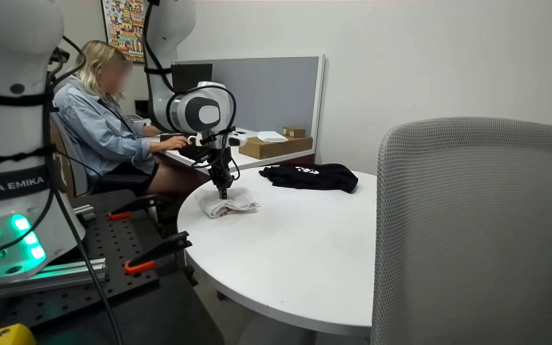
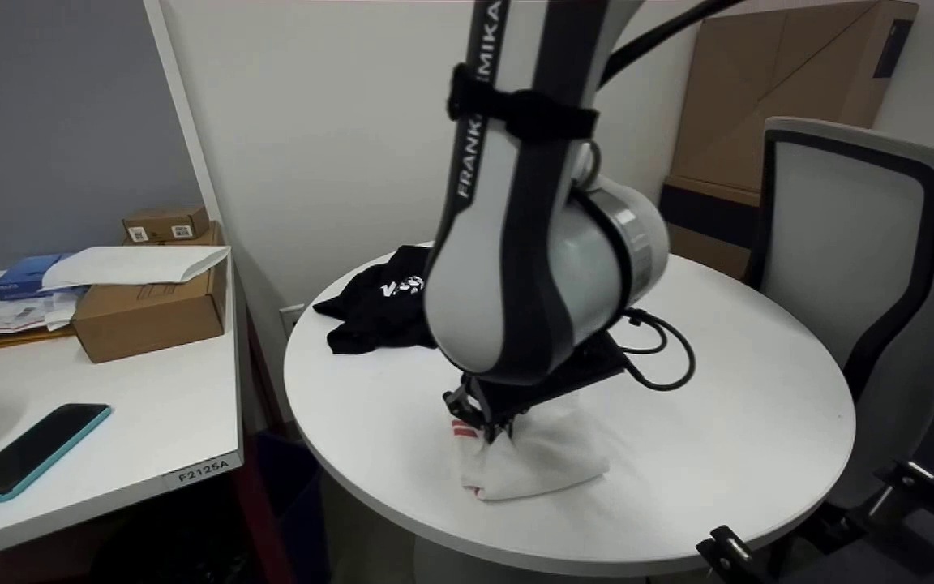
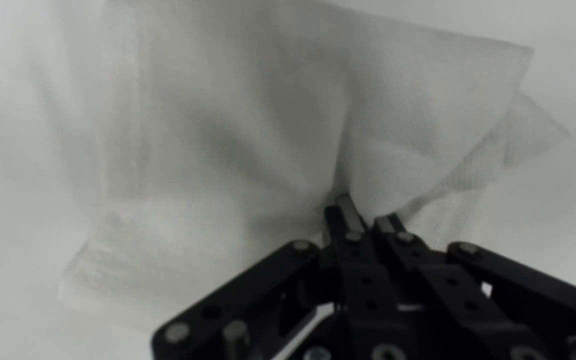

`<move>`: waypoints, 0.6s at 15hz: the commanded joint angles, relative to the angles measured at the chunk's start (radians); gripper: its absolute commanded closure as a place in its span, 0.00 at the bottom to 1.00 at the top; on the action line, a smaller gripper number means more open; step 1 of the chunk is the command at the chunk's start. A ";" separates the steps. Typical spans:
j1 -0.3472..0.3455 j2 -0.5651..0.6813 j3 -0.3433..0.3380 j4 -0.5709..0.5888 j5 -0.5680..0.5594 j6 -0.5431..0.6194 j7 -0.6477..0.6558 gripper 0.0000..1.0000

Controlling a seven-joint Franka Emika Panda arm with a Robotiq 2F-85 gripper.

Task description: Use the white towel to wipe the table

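While partly under the towel (image 2: 552, 462), white table (image 2: 710, 454) between desk (image 2: 159, 397) and chair (image 2: 844, 227).

A grey partition (image 1: 271, 96) rises behind a white desk (image 2: 167, 389) beside a pale wall (image 1: 448, 62), a mesh-backed chair (image 1: 477, 230) well apart.

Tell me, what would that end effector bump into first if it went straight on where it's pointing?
The white towel, seemingly pinched in the end effector; then probably the round white table beneath. How much towel lies between is unclear.
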 commanded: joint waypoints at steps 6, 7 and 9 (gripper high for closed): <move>-0.135 0.228 -0.031 0.465 -0.035 -0.243 0.013 0.99; -0.169 0.242 -0.040 0.492 -0.031 -0.249 0.011 0.99; -0.227 0.263 -0.080 0.502 -0.035 -0.246 0.017 0.99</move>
